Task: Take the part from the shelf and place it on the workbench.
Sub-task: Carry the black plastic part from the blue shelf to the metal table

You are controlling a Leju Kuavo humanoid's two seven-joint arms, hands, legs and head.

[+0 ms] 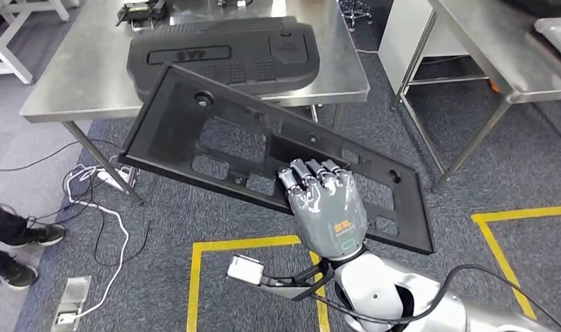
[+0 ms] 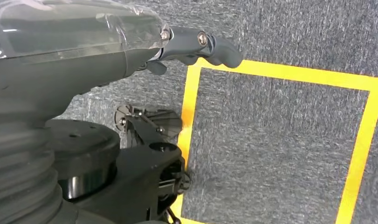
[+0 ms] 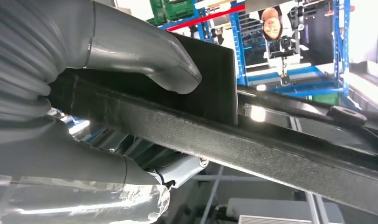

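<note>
1. Black plastic panel [image 1: 263, 149], large, flat and pierced with cut-outs, is the part in transit. The right hand [image 1: 327, 200] grips it at the near long edge, with the panel extending up and away from the hand toward the steel workbench [image 1: 70, 76].

2. Right hand state: closed on the panel. In the right wrist view the thumb [image 3: 154, 65] presses one face of the panel edge [image 3: 252, 149], with the rest of the hand on the opposite face.

3. Left hand [image 2: 196, 46] state: it holds nothing in the left wrist view, which looks at grey carpet and yellow floor tape [image 2: 364, 140]. Its fingers are spread, not curled.

4. Panel position: the far corner overlaps the workbench edge and appears to lie above a second black moulded part [image 1: 222, 52] already resting there. Contact between the two cannot be confirmed.

5. Judged step: carrying the panel forward for set-down.

6. Recommended technique:
   - Maintain a firm grip; the single grip point sits at one edge, so the long overhang is likely to sag or twist.
   - Level the panel before lowering.
   - Choose bare bench surface beside the moulded part, not on top of it.
   - Release only once most of the panel is supported by the bench, to prevent it tipping off the near edge.
</note>
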